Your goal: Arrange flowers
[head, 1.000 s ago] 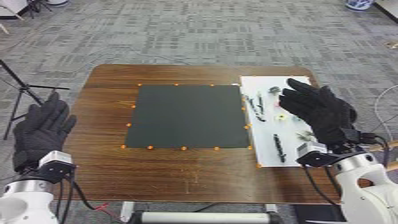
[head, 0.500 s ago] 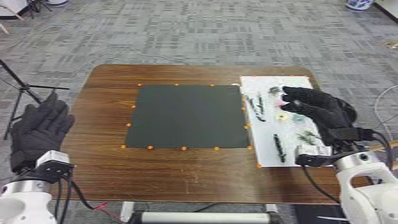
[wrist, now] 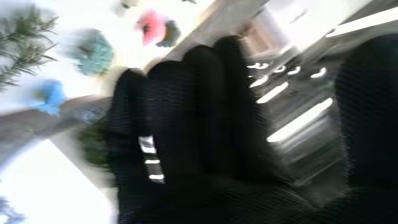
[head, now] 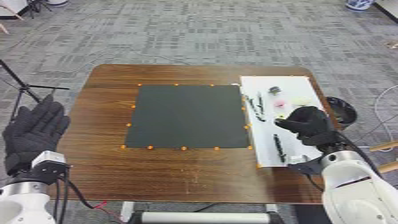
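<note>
Right hand [head: 306, 127] over the right side of the white board [head: 289, 82], on the robot's right of the brown table [head: 160, 175]. Right wrist view: fingers extended, thumb well apart from them, nothing gripped. Touching the board or not, cannot tell.

Flowers lie loose on the board. Pink flower [head: 280, 103] just beyond the right hand; dark bloom [head: 274, 90] farther off, near it. Black stems [head: 259, 107] toward the board's left edge; another dark stem [head: 279, 147] lies nearer the robot. In the right wrist view, a green sprig [wrist: 22, 45], a blue flower [wrist: 51, 95] and, blurred, probably a blue-green bloom [wrist: 91, 52].

Left hand [head: 34, 132] at the table's left side, palm up, fingers loose and straight, holding nothing. Dark square mat [head: 187, 116] mid-table, orange markers [head: 150, 147] around its edge.
</note>
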Robot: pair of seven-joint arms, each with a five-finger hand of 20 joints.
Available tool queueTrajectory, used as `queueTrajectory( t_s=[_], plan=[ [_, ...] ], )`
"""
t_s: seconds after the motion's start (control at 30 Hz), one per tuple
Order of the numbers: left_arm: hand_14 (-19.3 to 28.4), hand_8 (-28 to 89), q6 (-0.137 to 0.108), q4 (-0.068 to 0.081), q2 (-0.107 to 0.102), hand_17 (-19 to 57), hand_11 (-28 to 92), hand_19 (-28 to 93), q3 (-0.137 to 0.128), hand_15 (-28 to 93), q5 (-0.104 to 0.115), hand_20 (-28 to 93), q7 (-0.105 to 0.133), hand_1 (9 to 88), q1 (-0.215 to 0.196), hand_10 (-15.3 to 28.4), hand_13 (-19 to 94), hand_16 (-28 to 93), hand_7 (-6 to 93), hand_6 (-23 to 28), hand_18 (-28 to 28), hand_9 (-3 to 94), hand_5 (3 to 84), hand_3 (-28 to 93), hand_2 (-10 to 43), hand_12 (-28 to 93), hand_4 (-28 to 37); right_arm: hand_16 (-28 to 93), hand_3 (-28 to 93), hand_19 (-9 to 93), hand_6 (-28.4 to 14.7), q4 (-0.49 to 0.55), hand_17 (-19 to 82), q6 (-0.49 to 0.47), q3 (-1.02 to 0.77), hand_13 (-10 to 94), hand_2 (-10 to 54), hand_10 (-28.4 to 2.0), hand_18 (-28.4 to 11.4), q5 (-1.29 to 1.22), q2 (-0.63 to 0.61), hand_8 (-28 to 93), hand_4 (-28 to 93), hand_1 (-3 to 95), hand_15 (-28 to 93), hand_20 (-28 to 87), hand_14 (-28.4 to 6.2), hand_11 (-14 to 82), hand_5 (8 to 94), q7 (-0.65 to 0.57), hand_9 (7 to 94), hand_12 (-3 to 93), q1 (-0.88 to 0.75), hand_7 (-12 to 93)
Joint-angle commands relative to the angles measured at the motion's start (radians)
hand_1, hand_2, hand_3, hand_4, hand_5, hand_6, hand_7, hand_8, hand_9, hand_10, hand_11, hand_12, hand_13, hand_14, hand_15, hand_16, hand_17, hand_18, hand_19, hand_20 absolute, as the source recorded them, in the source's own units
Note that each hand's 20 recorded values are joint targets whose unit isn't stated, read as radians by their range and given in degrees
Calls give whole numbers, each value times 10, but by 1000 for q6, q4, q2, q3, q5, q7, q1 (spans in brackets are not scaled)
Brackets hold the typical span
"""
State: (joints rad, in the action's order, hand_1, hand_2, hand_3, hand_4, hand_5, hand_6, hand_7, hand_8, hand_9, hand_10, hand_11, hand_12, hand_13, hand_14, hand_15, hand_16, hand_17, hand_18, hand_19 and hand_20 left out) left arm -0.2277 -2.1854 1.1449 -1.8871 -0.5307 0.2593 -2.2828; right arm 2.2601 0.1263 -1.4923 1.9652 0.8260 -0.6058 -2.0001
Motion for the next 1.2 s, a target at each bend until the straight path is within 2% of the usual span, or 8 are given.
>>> queueTrajectory(
  t_s=[0.03,0.1,0.13,0.27,0.37,0.7,0.9,1.2],
  plan=[
    [132,-70,-33,-14,4,-74,176,301,2,142,30,51,14,232,-22,160,178,-50,62,102,101,279,388,702,150,70,-283,374,610,754,-43,-37,285,-188,97,561,-95,-162,-226,462,-51,-133,-283,286,708,379,-152,482,604,-138,575,369,68,414],
    [135,-70,-31,-15,2,-74,180,305,13,150,127,52,44,231,-18,164,182,-48,66,105,104,284,395,704,150,73,-283,395,622,758,-51,-52,279,-199,127,557,-95,-171,-236,492,-54,-112,-276,245,711,393,-159,480,613,-162,571,376,76,368],
    [137,-71,-29,-15,1,-75,183,308,16,154,157,54,53,231,-16,165,186,-47,67,106,106,287,397,703,150,74,-283,406,625,758,-54,-54,274,-214,137,553,-95,-176,-240,503,-53,-105,-274,238,716,396,-164,480,617,-175,569,379,77,351],
    [140,-72,-40,-19,4,-72,187,313,11,169,148,55,58,230,-23,168,194,-48,70,108,109,294,403,704,151,75,-283,464,624,761,-65,-72,259,-242,192,531,-95,-194,-255,502,-53,-86,-278,241,728,410,-185,498,608,-224,547,417,106,330],
    [142,-73,-34,-22,5,-73,189,317,9,178,203,56,73,228,-28,168,201,-49,72,107,110,298,406,706,151,76,-283,513,617,772,-70,-110,258,-288,241,531,-95,-204,-267,482,-51,-106,-282,250,764,430,-201,572,601,-241,535,512,144,403],
    [144,-74,-40,-20,0,-73,190,321,5,187,178,55,72,225,-24,168,203,-57,72,108,112,301,408,709,152,75,-283,551,606,788,-77,-168,266,-308,318,545,-95,-205,-277,467,-41,-134,-282,276,787,451,-207,598,602,-250,546,575,192,472],
    [144,-74,-44,-20,-3,-75,191,324,4,187,182,56,70,225,-25,168,205,-57,73,108,113,303,408,708,153,76,-283,553,624,788,-75,-203,269,-338,349,547,-95,-205,-277,447,-31,-135,-282,293,785,451,-206,598,607,-250,548,573,213,466],
    [143,-76,-20,-12,-7,-75,189,324,4,185,183,56,59,227,-8,167,206,-57,65,108,114,305,411,720,160,72,-283,557,695,794,-62,-242,291,-438,419,578,-95,-188,-273,385,-13,-93,-265,372,784,454,-192,608,609,-242,576,583,239,537]
  ],
)
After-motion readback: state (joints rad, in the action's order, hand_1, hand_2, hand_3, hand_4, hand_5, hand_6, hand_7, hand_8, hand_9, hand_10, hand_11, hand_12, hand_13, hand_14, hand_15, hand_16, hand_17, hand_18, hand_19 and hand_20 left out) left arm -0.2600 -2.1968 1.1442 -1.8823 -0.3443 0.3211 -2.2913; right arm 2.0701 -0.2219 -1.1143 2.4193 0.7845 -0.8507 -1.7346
